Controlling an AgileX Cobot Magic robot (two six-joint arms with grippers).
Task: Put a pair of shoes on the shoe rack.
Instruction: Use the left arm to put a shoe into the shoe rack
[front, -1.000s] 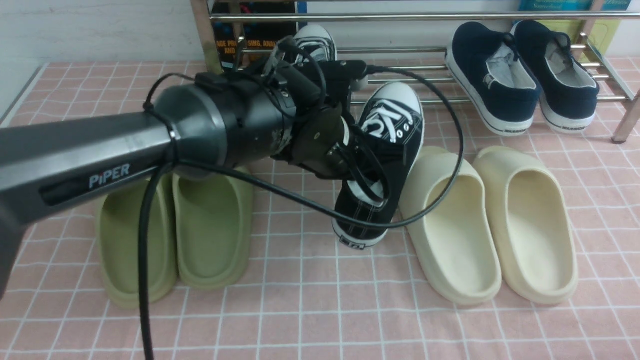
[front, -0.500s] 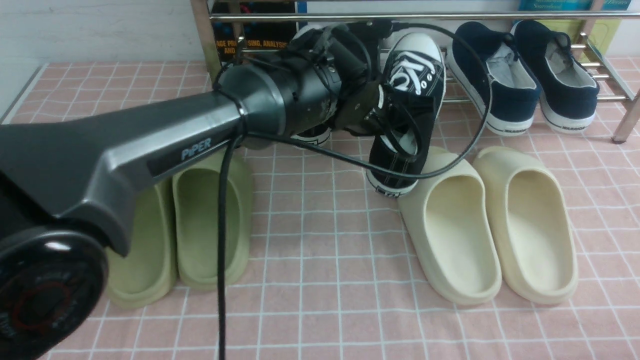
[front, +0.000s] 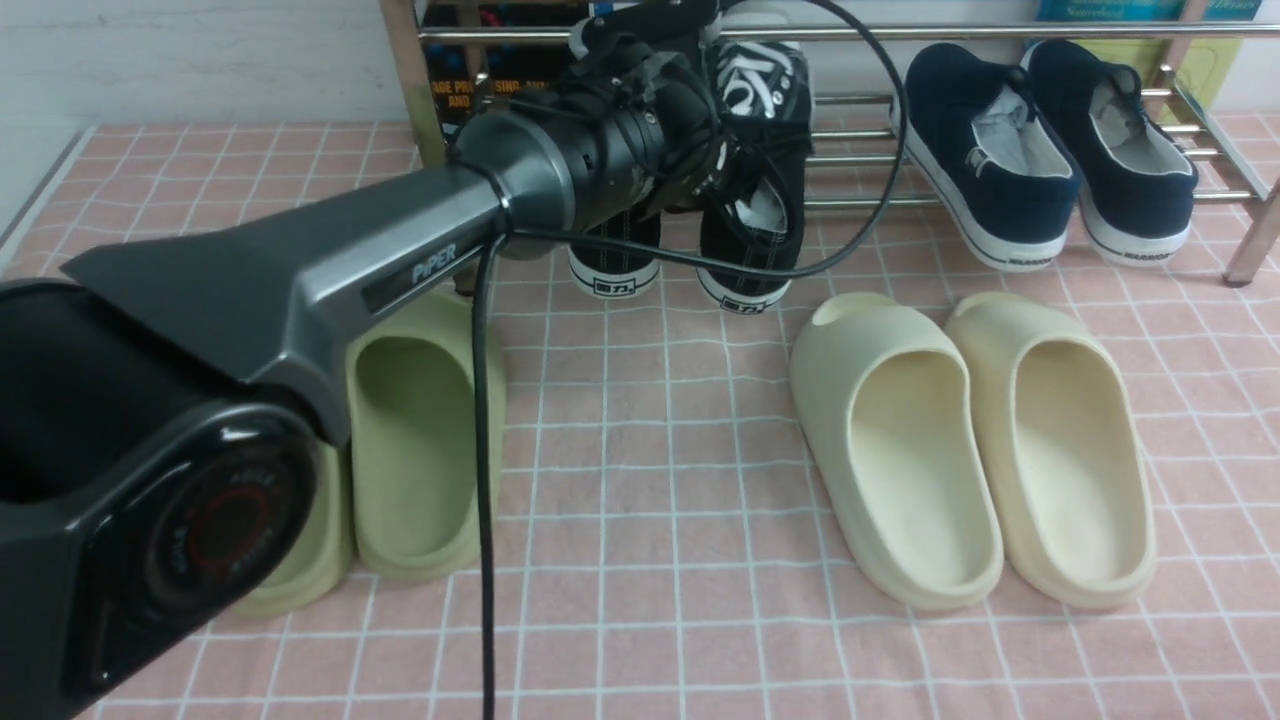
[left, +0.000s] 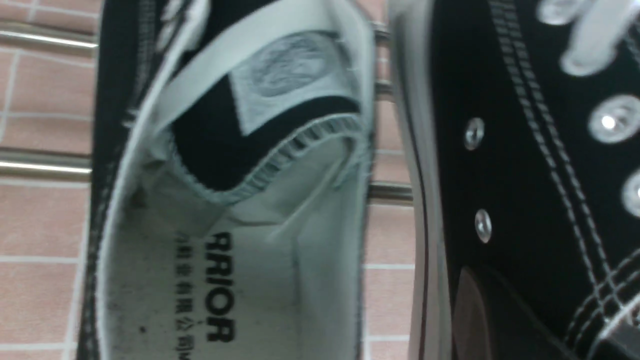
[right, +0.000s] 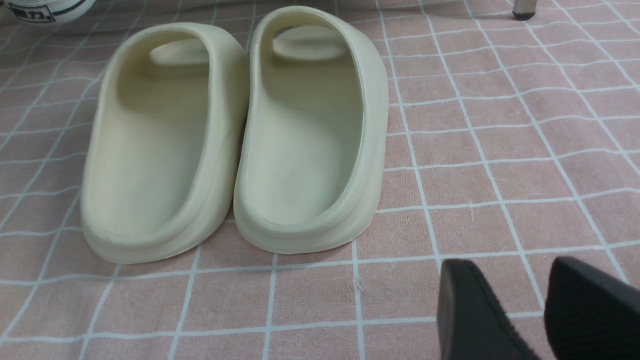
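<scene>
Leftward of the left gripper (front: 735, 170), on pink checked cloth (front: 650, 560): pair of green foam slides (front: 420, 440). At its fingers: pair of black canvas low-top sneakers with white laces and soles (front: 752, 215), side by side on the shiny chrome metal-tube shoe rack (front: 850, 160), toes inward, heels past the front bar. One dark finger (left: 467, 320) lies against the right-hand sneaker's outer wall; whether the grip is clenched cannot be told. Rightward: cream foam slides (front: 900, 440) on the cloth, just ahead of the right gripper (right: 510, 280), fingers parted, empty; navy slip-on shoes (front: 985, 160) on the rack.
</scene>
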